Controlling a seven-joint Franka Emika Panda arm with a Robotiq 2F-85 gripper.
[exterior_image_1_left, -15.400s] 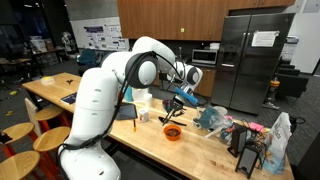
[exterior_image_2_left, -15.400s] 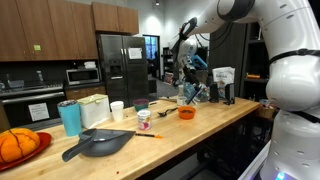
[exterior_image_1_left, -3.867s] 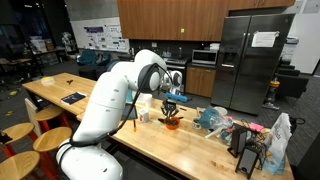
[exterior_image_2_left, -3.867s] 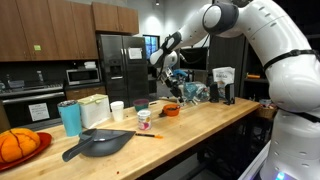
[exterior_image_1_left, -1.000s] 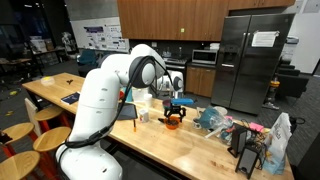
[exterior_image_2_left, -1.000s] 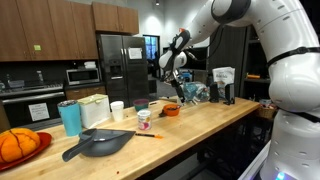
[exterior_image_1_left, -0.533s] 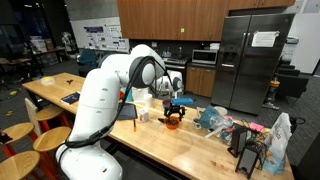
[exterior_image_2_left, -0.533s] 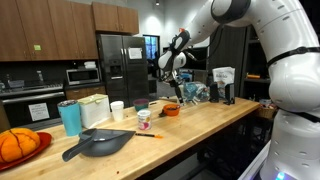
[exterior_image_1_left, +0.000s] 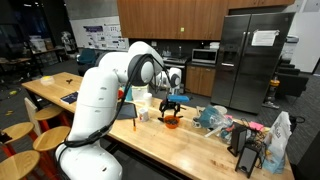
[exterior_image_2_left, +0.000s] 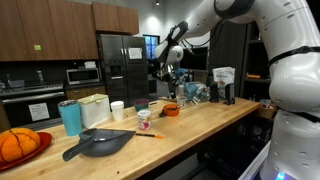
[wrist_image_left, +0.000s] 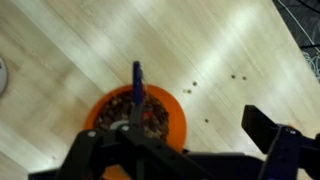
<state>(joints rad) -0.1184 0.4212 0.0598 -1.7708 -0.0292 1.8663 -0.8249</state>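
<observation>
Gripper (wrist_image_left: 185, 150) hangs empty, jaws spread wide, straight above orange bowl (wrist_image_left: 172, 108), whose brown filling (wrist_image_left: 150, 118) props blue-handled utensil (wrist_image_left: 137, 82) across the rim.

In an exterior view the black gripper (exterior_image_1_left: 171, 103) hangs, jaws apart, just above a small orange bowl (exterior_image_1_left: 172, 118) on the pale wooden counter (exterior_image_1_left: 150, 142)

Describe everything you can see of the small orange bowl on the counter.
The small round orange bowl, plastic-looking, sits upright on the pale wooden counter, filled with brownish bits. A blue-handled utensil stands in it. A few loose bits lie scattered beside it. The open gripper hovers above, not touching.
</observation>
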